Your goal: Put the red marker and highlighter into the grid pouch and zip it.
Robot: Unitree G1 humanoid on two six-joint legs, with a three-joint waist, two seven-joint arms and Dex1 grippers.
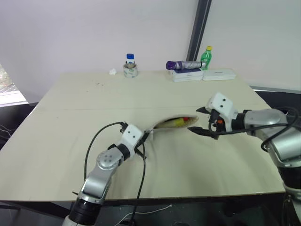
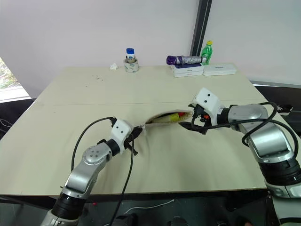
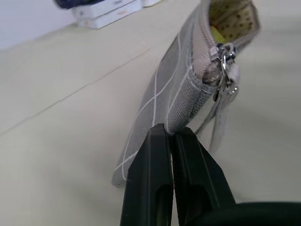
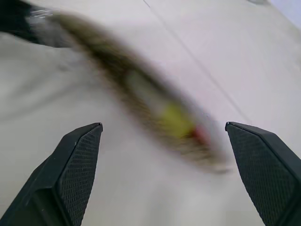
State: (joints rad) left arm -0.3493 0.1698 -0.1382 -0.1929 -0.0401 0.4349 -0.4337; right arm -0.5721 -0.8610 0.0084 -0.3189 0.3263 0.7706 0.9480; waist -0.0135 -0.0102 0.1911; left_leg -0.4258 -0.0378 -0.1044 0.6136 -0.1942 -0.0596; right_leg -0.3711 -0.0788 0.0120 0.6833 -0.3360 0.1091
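Grid pouch (image 1: 171,123): mid-table (image 1: 70,122), mouth gaping, zip undone w/ pull tab (image 3: 225,77) hanging at near end; highlighter (image 1: 177,122) and red marker (image 1: 188,119) both lying inside, yellow and red showing through the opening. Left gripper (image 3: 170,136): fingers pressed tight together, pinching pouch's near corner. Right gripper (image 1: 202,121): fingers spread wide, nothing held, hovering just beside pouch's far end. Back edge: bottles, white boxes.

green bottle (image 1: 206,57), white boxes (image 1: 218,74), tape roll (image 1: 130,71)
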